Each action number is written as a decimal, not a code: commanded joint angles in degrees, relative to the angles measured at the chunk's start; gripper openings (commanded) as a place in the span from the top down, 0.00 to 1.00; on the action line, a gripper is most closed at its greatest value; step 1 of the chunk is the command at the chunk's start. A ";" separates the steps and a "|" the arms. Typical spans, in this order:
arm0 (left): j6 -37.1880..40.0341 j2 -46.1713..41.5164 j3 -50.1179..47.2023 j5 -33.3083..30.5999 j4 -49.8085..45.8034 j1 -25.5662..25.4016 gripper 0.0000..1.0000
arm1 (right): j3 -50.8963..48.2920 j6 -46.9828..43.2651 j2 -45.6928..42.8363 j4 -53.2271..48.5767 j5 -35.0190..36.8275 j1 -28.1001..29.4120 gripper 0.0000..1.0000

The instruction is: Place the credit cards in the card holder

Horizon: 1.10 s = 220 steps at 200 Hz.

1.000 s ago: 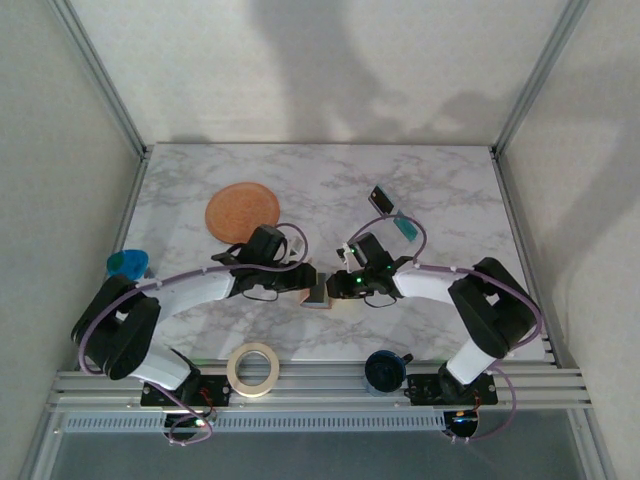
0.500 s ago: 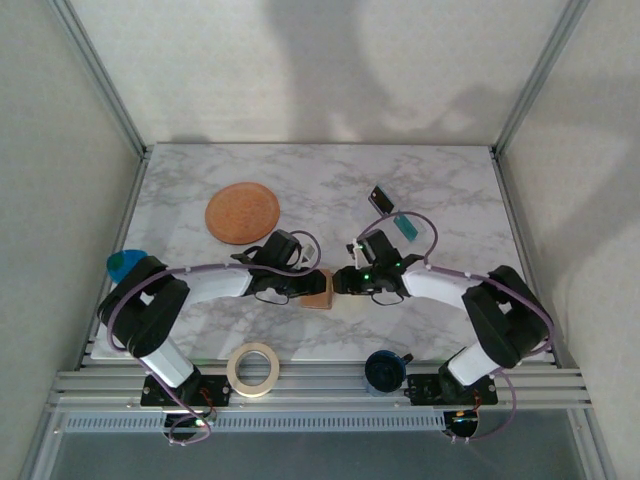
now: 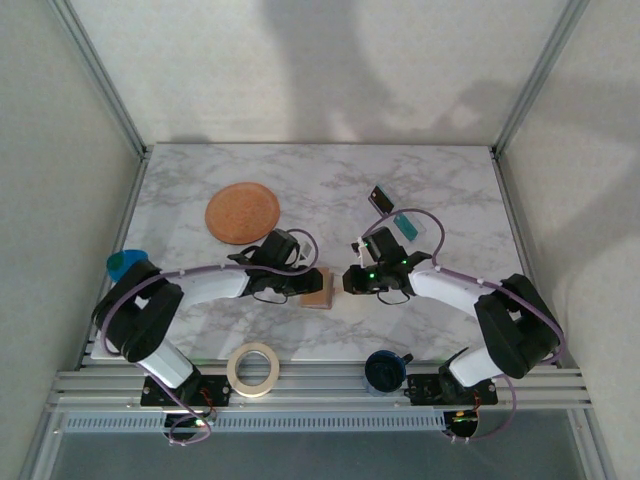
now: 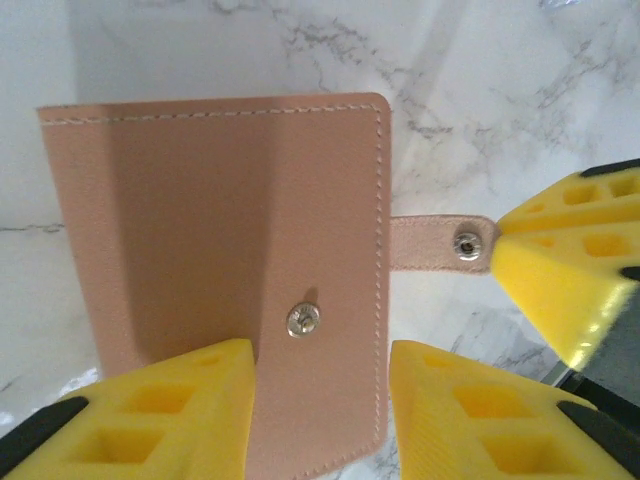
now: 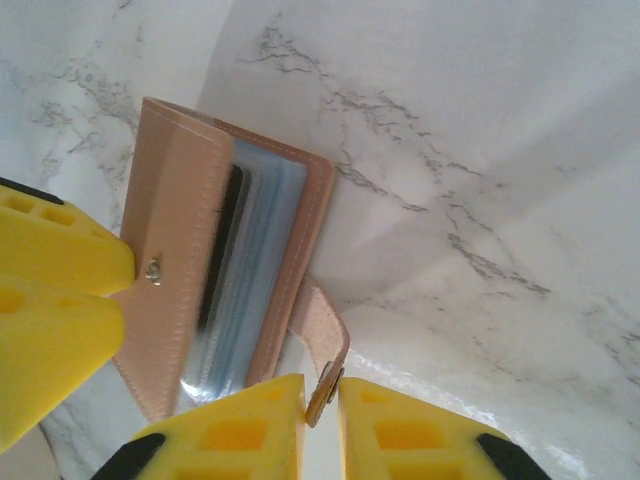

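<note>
Disc and tape well apart, two cards farther back, left gripper part open over wallet, right gripper pinching its tab, arms bent inward.

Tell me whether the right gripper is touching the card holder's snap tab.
Touching. In the right wrist view, the snap tab sits pinched between the two yellow fingers of the right gripper, with no gap on either side.

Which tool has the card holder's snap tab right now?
The right tool: its fingers pinch the snap tab. The left tool sits over the front cover of the card holder instead.
</note>
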 commanded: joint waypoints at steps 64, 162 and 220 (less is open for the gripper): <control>1.34 0.04 -3.91 -4.55 -0.26 0.78 0.74 | 2.42 1.11 0.79 -3.72 -0.61 -0.32 0.73; -0.19 3.88 -5.20 -3.64 3.19 0.33 0.74 | 3.04 1.11 0.51 1.44 -9.98 -0.22 1.00; -1.81 4.39 -5.56 -3.05 4.70 0.25 0.76 | 7.25 -3.16 6.88 1.44 -17.53 -0.23 1.00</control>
